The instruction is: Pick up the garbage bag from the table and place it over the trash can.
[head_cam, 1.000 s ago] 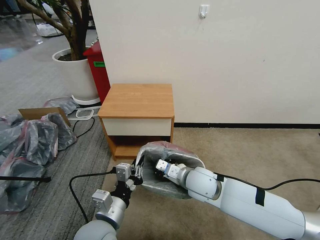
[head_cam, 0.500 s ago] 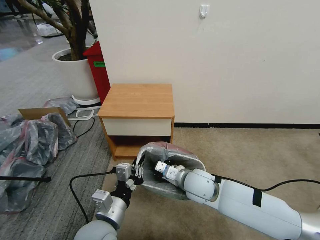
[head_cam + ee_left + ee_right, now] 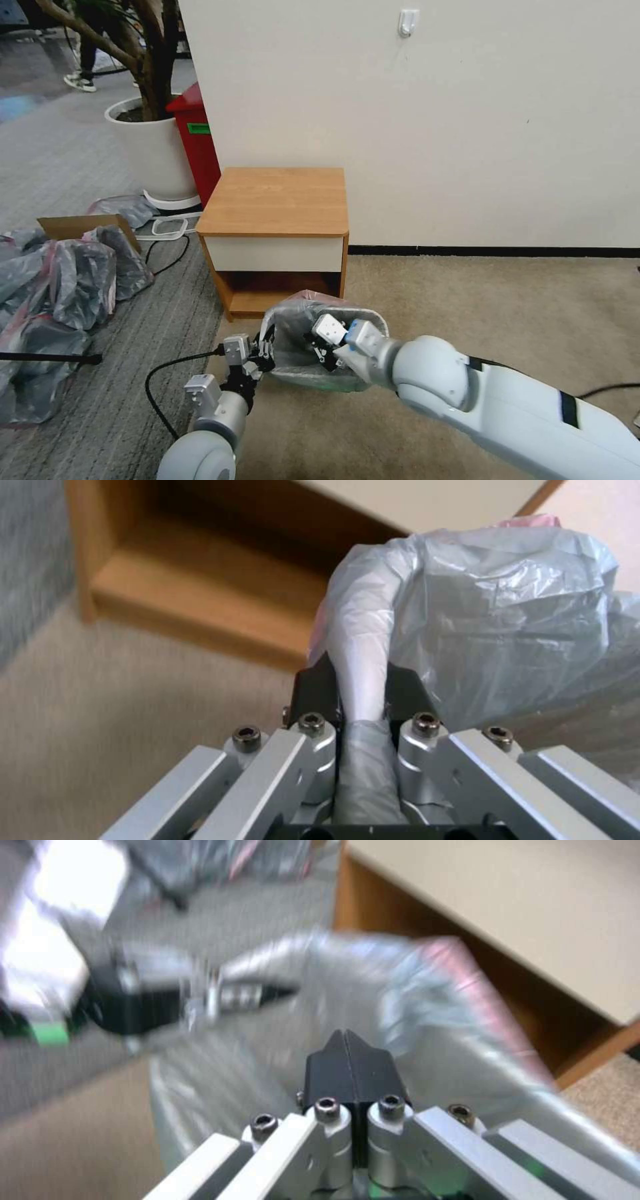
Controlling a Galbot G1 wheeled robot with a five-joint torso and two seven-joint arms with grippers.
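Compared with a moment ago, the right gripper (image 3: 328,347) has risen from deep inside to the mouth of the small cream-white rectangular plastic trash can (image 3: 313,380), and the thin translucent grey garbage bag with a pink-red drawstring rim (image 3: 293,327) now sits lower and tighter over the can's mouth, so the lining looks nearly done. The can stands on the carpet just before the front edge of the small light-brown wooden table (image 3: 277,200). The left gripper (image 3: 360,690) pinches a fold of the bag's left rim, while the right gripper's fingers (image 3: 348,1065) are pressed together on nothing, inside the bag's mouth.
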